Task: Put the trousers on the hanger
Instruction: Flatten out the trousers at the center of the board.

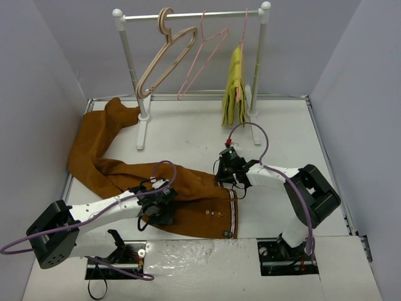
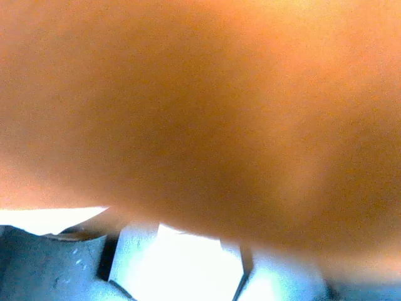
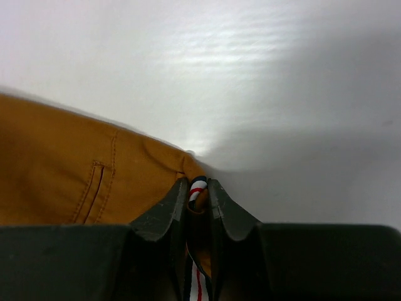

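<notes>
Rust-brown cloth trousers lie spread on the white worktop, well apart from the thin pink wire hanger on its rail. The left tool sits on them, and the long legs could drag or snag if lifted.

In the left wrist view, blurred trousers fill the frame, so I cannot tell whether that tool has a grip.

In the right wrist view, the right tool is pinched closed on the striped waistband corner. It is a thin bite that may slip.

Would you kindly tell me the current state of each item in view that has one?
trousers, spread on the table.
right gripper, shut on the trousers' striped waistband.
left gripper, down on the trousers, open or shut unclear.
pink wire hanger, hanging empty on the rail.
wooden hanger, hanging empty on the rail.
yellow garment, hanging from the rail.
</notes>
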